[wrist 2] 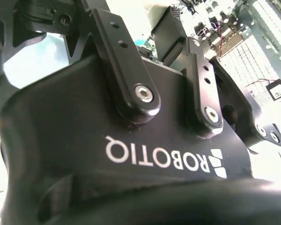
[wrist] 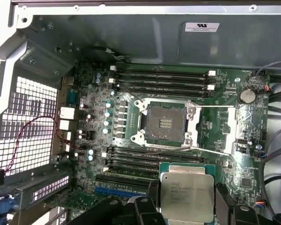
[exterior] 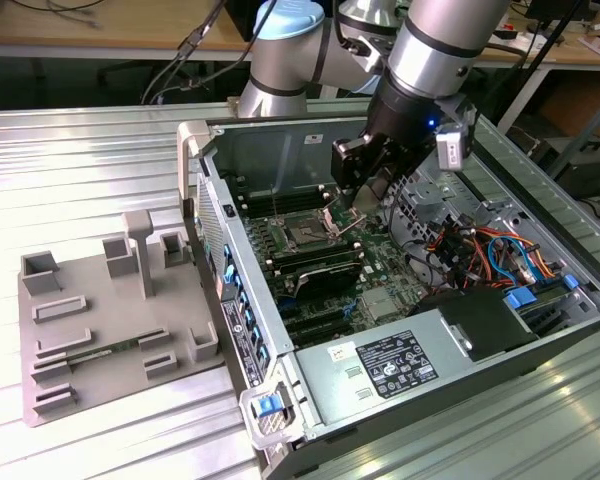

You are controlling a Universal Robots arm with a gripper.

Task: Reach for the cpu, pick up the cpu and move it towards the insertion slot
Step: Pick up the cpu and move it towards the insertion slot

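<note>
Already the cpu (wrist: 186,197) was held by the end effector (wrist: 186,206), its black fingers (wrist: 150,201) pinching the chip's two opposite sides in the first wrist view, the silvery top facing the camera. In the exterior view the end effector (exterior: 355,195) hung inside the open computer case (exterior: 310,135), just above the motherboard (exterior: 325,260). The pick-up seemed done and the carry towards the insertion slot (wrist: 165,123) was the step in hand.

The insertion slot lay near the chip but apart from it, with a bank of memory slots (wrist: 136,157) between them. Its metal retention frame (wrist: 189,124) stood open and the thin wire lever (wrist: 210,151) ran across the board on the chip's side of the socket. By my judgement, closing the gap called for a short, level travel over those memory slots, keeping the chip square to the socket and clear of the lever.

Room looked fair above the board. The case wall (wrist: 131,33) beyond the socket and the cable bundle (exterior: 480,250), on the exterior view's right, bounded the space.
</note>
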